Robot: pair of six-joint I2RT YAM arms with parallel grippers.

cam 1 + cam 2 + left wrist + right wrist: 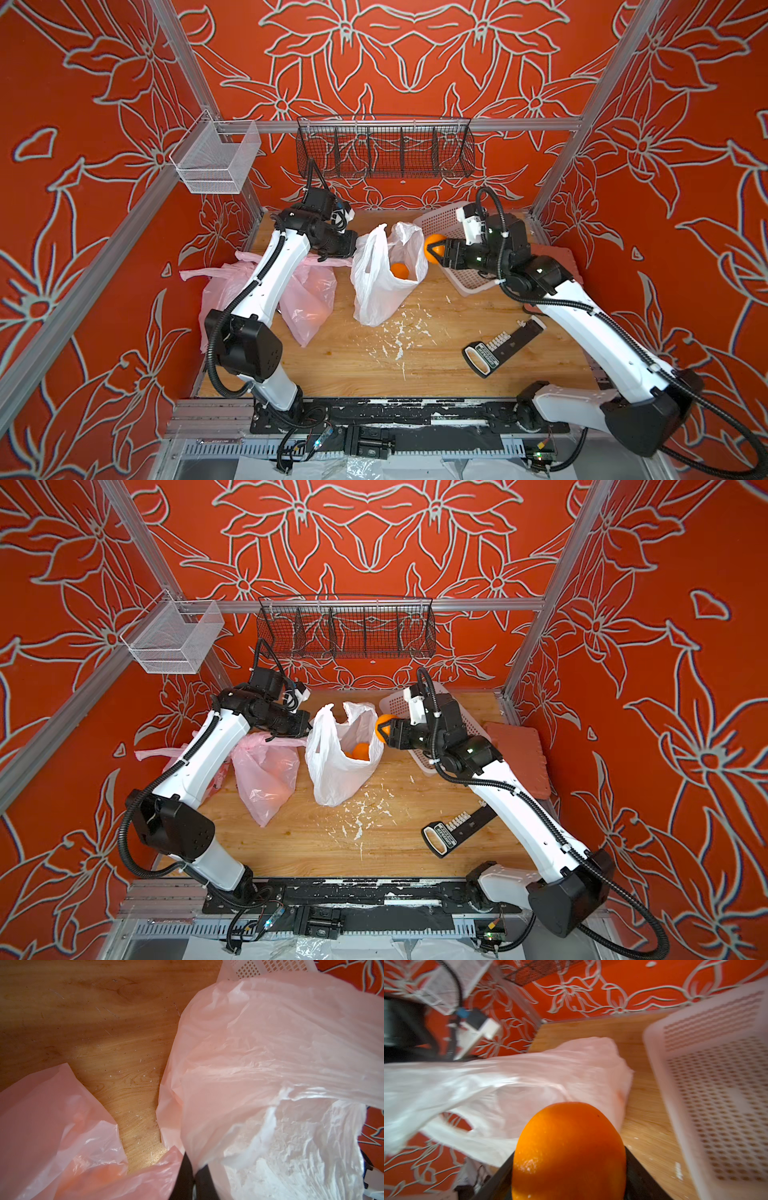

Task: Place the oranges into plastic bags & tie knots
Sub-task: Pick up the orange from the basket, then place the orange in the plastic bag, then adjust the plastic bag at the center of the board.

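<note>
Reaching in from its base, your right arm slopes up along the forearm and levels out at the wrist, which brings the right gripper to the open mouth of the white bag. Its black wedge-shaped fingers are clamped on a glossy, finely dimpled orange. That fruit hangs off the table, just beside the bag's rim on the side toward the perforated basket. Your left arm is bent sharply at the elbow, and the left gripper is turned toward the bag's opposite edge. Its jaws are pressed together. Thin film drapes over a dark finger in the left wrist view, so it appears to pinch the bag's rim, though the plastic hides the tips. The bag is milky and crinkled and stands upright with its vest handles raised. A second orange sits inside it. A translucent pink bag slumps beside it on the wooden table, which is flecked with white scraps.
</note>
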